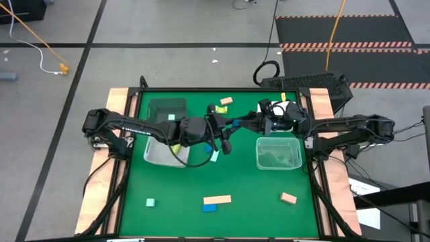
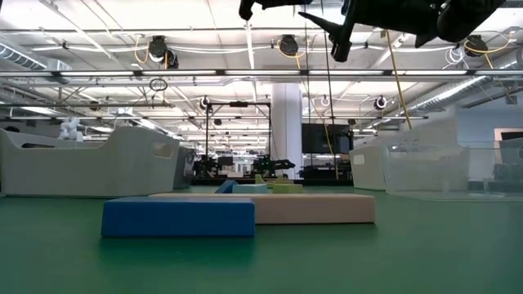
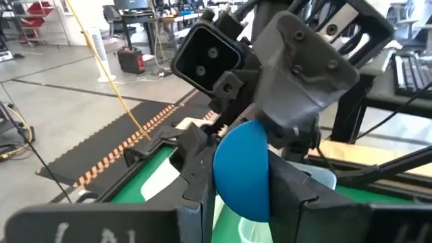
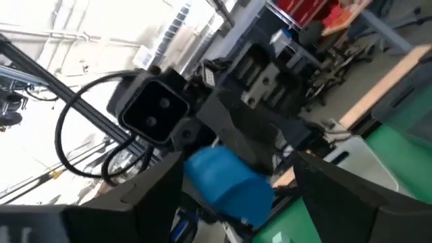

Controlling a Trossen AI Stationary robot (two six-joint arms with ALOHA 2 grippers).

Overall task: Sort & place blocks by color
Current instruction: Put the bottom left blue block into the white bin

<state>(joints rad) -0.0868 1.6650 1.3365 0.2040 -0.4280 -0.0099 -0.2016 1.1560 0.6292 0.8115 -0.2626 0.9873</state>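
High above the table's middle my two grippers meet tip to tip. A blue block [image 3: 243, 169] sits in my left gripper [image 3: 243, 199], which is shut on it. My right gripper [image 4: 236, 202] is open, its fingers on either side of the same block [image 4: 226, 179], with a gap showing on one side. In the high view the block [image 1: 236, 123] shows as a blue spot between left gripper [image 1: 228, 125] and right gripper [image 1: 246, 123]. Other blocks lie on the green mat: a tan bar [image 1: 217, 199], a blue one [image 1: 209, 208], a mint cube [image 1: 151, 202], a tan one [image 1: 289, 197]. My left gripper pinches the blue block by two opposite sides [image 3: 221, 165] between its two fingers [image 3: 196, 175]. The fingers come in about level from the table's left. The block is lifted clear, high above the mat.
A dark grey bin [image 1: 168, 107] and a white bin [image 1: 158, 153] stand under the left arm, and a clear bin [image 1: 277, 153] stands under the right arm. A tan block [image 1: 226, 101] and yellow-green blocks [image 1: 220, 108] lie near the far edge. The mat's near half holds only scattered blocks.
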